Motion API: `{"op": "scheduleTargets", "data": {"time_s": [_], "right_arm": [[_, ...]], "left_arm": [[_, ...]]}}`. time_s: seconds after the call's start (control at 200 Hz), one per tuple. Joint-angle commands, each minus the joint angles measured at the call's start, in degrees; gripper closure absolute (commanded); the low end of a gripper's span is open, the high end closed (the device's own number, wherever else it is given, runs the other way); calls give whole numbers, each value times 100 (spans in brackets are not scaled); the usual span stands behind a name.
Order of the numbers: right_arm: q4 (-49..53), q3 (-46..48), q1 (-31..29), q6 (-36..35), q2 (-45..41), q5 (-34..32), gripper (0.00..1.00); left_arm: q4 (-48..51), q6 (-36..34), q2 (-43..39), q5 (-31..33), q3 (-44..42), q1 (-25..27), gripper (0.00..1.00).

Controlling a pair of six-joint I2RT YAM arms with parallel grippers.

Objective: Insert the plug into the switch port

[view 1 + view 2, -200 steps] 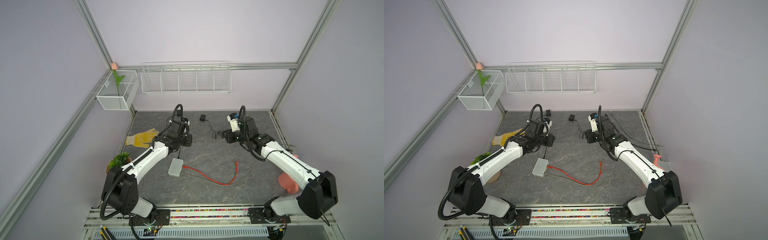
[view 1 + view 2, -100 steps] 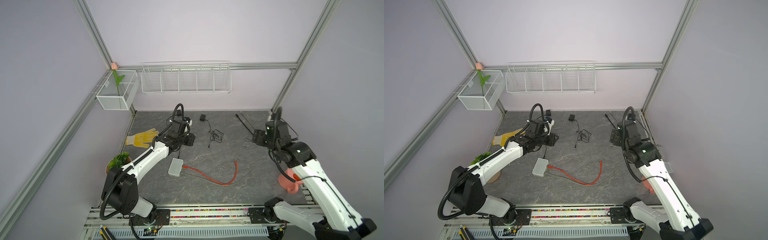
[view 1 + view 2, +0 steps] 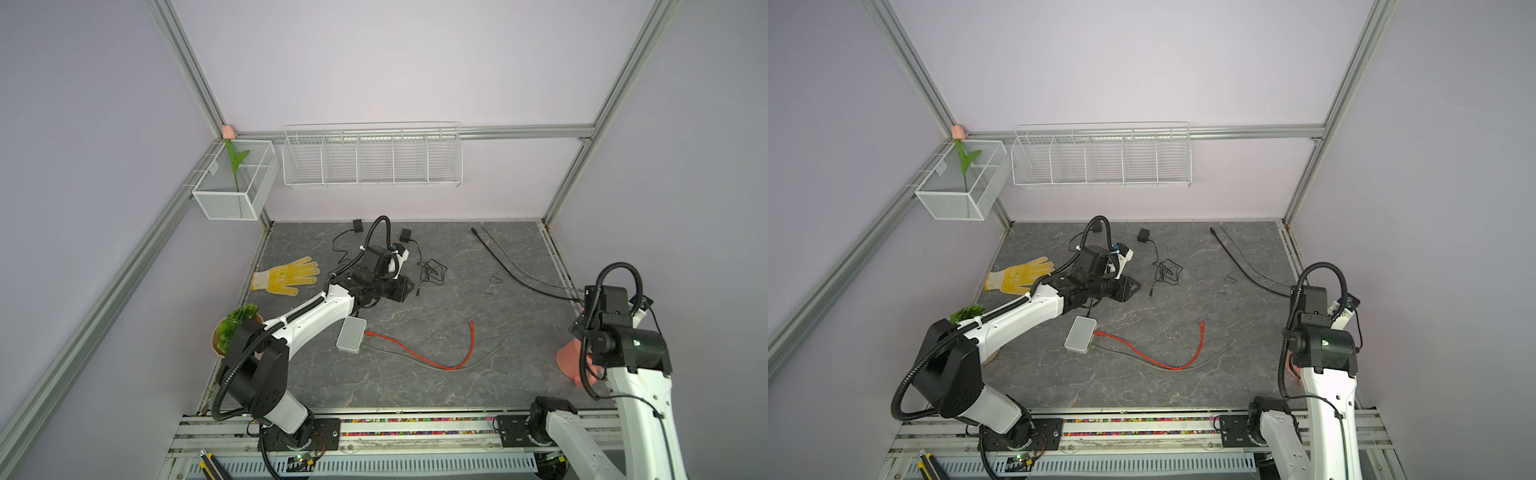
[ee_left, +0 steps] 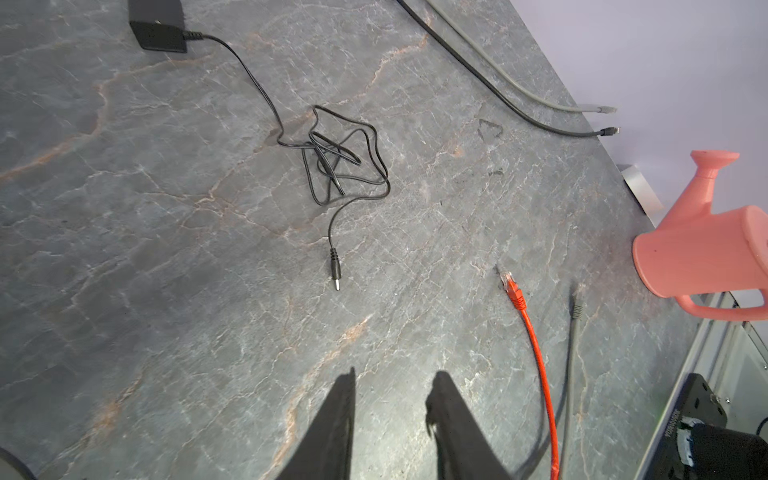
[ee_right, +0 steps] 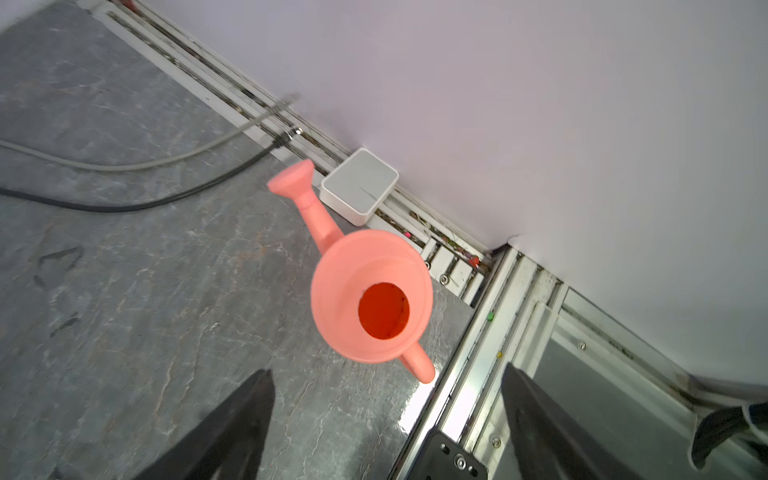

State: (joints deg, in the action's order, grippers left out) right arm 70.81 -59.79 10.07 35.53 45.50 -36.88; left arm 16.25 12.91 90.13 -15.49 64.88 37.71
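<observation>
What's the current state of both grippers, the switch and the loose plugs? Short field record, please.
left gripper: slightly open, empty; black barrel plug lies ahead
right gripper: wide open, empty; pink watering can ahead
switch: lying flat; red cable meets its side, seating unclear
red plug: free end, loose, untouched

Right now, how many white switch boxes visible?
2. One switch box mid-table, red cable at its side; another by the right wall beside the pink watering can. Others possibly hidden.
</observation>
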Motion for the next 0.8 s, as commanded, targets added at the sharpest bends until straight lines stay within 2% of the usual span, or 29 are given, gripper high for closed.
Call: {"op": "scheduleTargets", "data": {"time_s": [0.0,0.275,0.46,0.605,0.795], "right_arm": [[-302,281,611,-232,-32,806,11],[-948,544,2373,-722,192,2403,11],[-1305,182,3197,-608,916,3346,11],[-1657,-118,3489,-245,1473,3505,8],[-1957,-422,3546,-108,2270,3100,2]], "left_arm": [[-126,10,22,-227,-82,25,67],[-184,45,74,-250,-161,75,67],[2,19,130,-161,54,78,67],[83,22,183,-173,250,82,67],[250,-14,295,-190,480,89,67]]}}
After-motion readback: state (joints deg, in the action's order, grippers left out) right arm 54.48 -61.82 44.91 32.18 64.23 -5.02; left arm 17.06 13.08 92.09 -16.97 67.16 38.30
